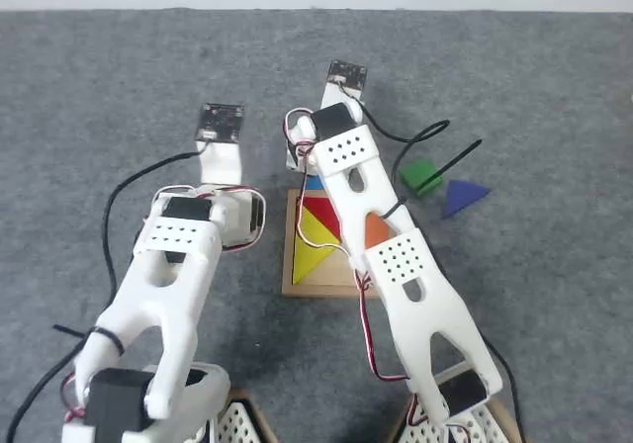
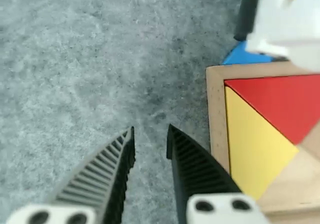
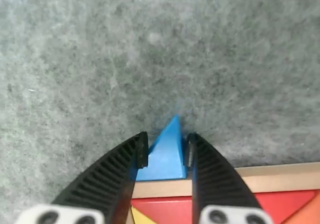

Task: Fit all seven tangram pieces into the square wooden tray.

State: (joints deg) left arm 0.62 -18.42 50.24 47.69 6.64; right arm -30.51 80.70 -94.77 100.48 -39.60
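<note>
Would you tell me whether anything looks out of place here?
The light blue triangle lies on the carpet outside the tray, pinched between the right gripper fingers; a green block and dark blue triangle lie farther off.

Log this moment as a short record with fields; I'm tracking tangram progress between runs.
In wooden tray: red triangle, yellow triangle, orange piece
Loose on carpet: green square piece, dark blue triangle
Right gripper: shut on light blue triangle, just outside the tray's far rim
Left gripper: open, holding nothing, over carpet beside the tray
</note>
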